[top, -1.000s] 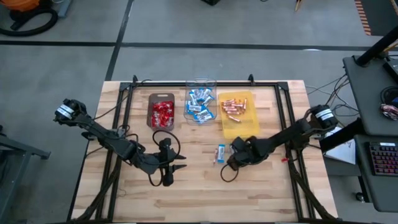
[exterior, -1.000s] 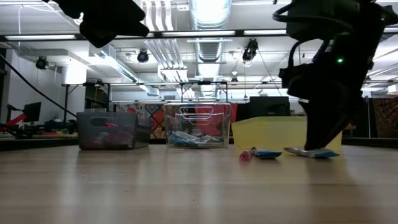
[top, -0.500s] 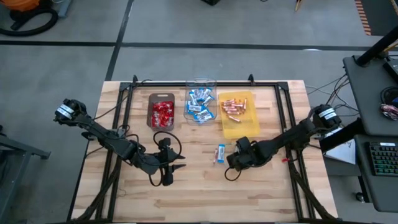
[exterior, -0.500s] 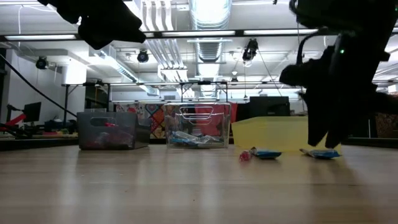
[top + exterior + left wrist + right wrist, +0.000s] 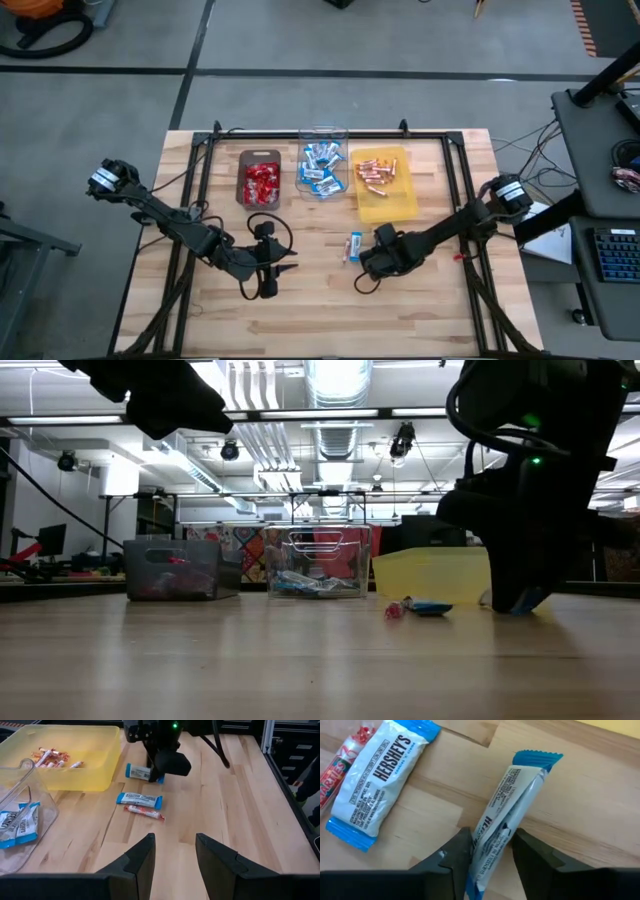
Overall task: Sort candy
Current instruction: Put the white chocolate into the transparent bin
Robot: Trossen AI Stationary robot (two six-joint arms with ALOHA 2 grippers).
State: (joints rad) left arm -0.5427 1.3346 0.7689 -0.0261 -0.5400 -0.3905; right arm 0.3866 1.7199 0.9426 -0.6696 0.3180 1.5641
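Observation:
Three sweets lie loose on the wood: a blue-and-white bar (image 5: 375, 780) lying flat, a pinkish-copper stick (image 5: 145, 813) beside it, and a second blue-and-white bar (image 5: 512, 795) between my right gripper's fingers. My right gripper (image 5: 490, 837) is shut on that second bar, just in front of the yellow tray; in the high view it is near the table's middle (image 5: 366, 262). My left gripper (image 5: 175, 837) hangs open above bare wood, left of the loose sweets (image 5: 288, 263). My right gripper pinches the blue-and-white bar between its two fingers at the bar's near end (image 5: 487, 845), across its width, so the wrapper is creased along its length. The fingers point down at a slant. The bar's far end (image 5: 537, 757) lies at table level.
Three trays stand in a row at the far side: a dark one with red packets (image 5: 259, 181), a clear one with blue-and-white bars (image 5: 322, 166), a yellow one with copper sticks (image 5: 380, 180). A black frame rail (image 5: 460, 200) runs along the table's sides. Bare wood lies near the front edge.
My right gripper has barely moved, staying low at the bar in front of the yellow tray, and has closed slightly on it. The bar, flat before, now stands squeezed between the fingers.

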